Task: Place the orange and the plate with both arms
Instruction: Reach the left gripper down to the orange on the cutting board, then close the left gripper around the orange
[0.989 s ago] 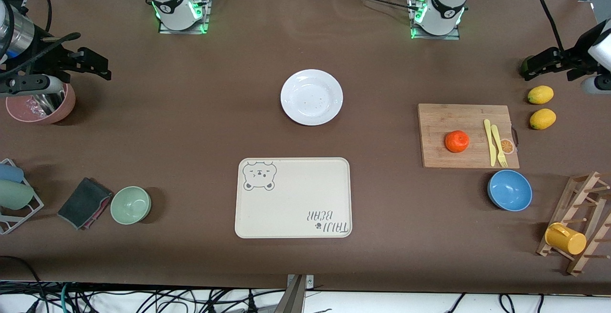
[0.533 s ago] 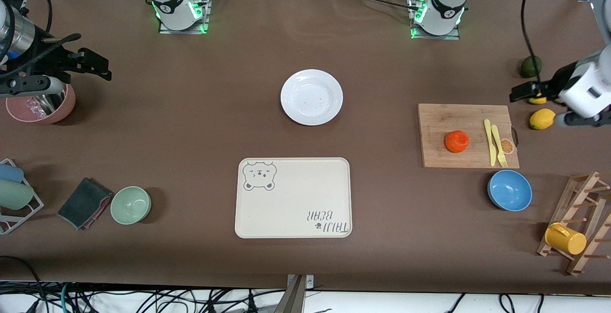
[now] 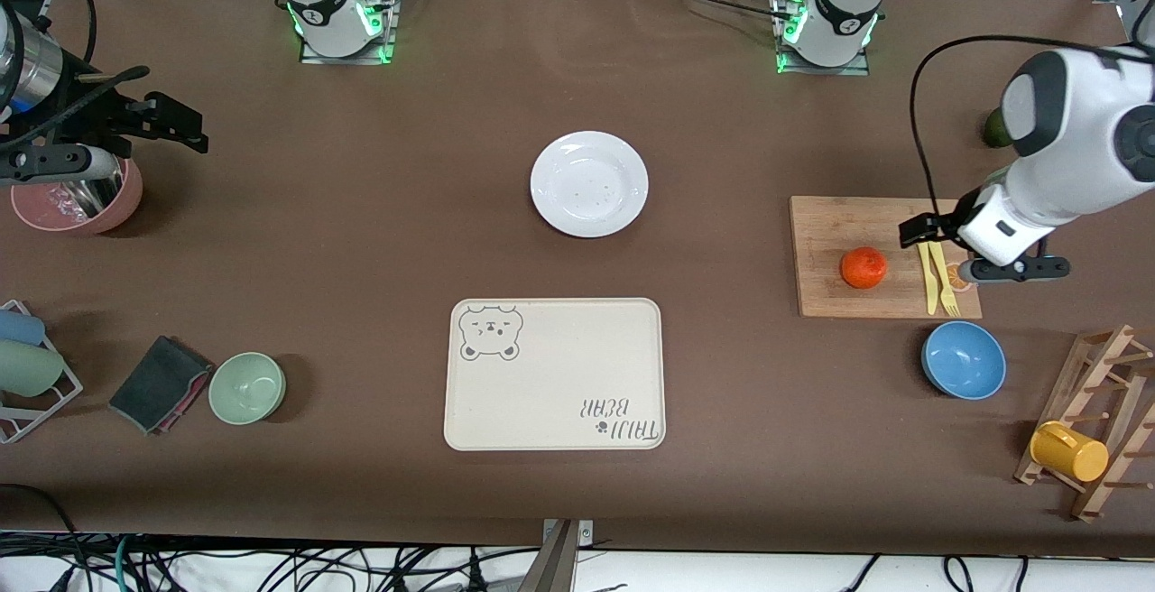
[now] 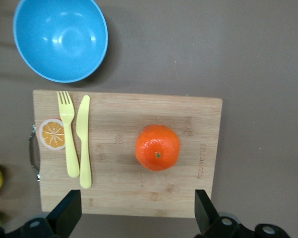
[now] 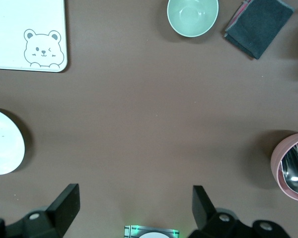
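Worktop (image 3: pixel 361 240) in brown carries everything here, with the two arm bases standing along its edge farthest from the front camera. The cream tray (image 3: pixel 554 374) with a bear drawing lies near the middle, nearer to the front camera than the plate (image 3: pixel 588 183), which sits bare and white on the cloth, well apart from both hands. The wooden cutting board (image 3: pixel 830 294) lies toward the left arm's end, and on it rests the orange (image 3: pixel 863 267), beside a yellow fork (image 3: pixel 945 281), a yellow knife (image 3: pixel 927 276) and a small orange-slice picture (image 3: pixel 958 278) at the handle end. The left hand (image 3: pixel 956 245) hangs over that board, above the cutlery end, fingers spread wide and holding nothing; in the left wrist view the orange (image 4: pixel 158 147) shows between its two fingertips (image 4: pixel 67 213), farther down and untouched. The blue bowl (image 3: pixel 963 359) stands just beside the board, nearer to the front camera. The right arm waits at its own end of the worktop, its right hand (image 3: pixel 171 123) in the air over a pink bowl (image 3: pixel 77 199), fingers spread and empty. A green bowl (image 3: pixel 247 387) and a folded dark cloth (image 3: pixel 161 383) lie side by side toward that end, and a yellow mug (image 3: pixel 1068 451) hangs on a wooden rack (image 3: pixel 1105 366).
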`<action>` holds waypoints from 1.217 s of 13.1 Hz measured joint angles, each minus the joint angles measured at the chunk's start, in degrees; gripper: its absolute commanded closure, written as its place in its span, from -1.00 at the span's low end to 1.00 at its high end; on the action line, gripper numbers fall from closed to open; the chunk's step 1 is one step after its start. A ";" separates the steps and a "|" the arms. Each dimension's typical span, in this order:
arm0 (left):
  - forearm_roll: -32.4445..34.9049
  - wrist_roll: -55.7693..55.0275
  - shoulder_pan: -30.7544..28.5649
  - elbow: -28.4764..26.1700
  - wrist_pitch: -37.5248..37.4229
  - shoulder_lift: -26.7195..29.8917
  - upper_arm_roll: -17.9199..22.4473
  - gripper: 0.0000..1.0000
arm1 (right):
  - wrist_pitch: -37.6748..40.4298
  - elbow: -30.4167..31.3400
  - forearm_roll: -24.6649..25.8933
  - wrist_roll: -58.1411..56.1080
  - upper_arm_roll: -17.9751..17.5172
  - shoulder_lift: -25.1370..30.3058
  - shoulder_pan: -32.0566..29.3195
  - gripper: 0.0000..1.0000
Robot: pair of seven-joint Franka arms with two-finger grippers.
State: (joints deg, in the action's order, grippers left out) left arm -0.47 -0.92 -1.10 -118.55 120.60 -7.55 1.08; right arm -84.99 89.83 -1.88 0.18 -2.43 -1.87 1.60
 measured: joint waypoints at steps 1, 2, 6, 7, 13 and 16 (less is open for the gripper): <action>-0.48 -0.07 0.03 -1.67 1.91 -0.47 -0.04 -1.00 | 0.00 0.00 0.00 0.00 0.00 0.00 0.00 -1.00; -1.77 -0.07 0.19 -2.55 3.17 -1.25 -0.06 -1.00 | 0.01 0.00 0.00 0.00 0.00 0.00 0.00 -1.00; -3.62 -0.30 1.50 -4.44 10.89 -6.47 -0.29 -1.00 | 0.07 0.00 0.00 0.01 0.01 -0.02 -0.02 -1.00; -3.63 -0.33 1.62 -5.22 13.54 -7.86 -0.29 -1.00 | 0.08 0.00 0.00 0.01 0.01 -0.03 -0.02 -1.00; -3.63 -0.33 1.62 -6.24 19.70 -11.70 -0.26 -1.00 | 0.10 0.00 0.00 0.02 0.03 -0.03 -0.03 -1.00; -3.63 -0.33 1.61 -6.28 21.44 -13.86 -0.17 -0.09 | 0.11 0.00 0.00 0.02 0.44 -0.03 -0.08 -1.00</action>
State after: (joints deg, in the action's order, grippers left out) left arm -4.10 -1.25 0.52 -124.84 142.04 -21.41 0.91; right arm -84.89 89.83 -1.88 0.19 -1.99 -1.90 1.52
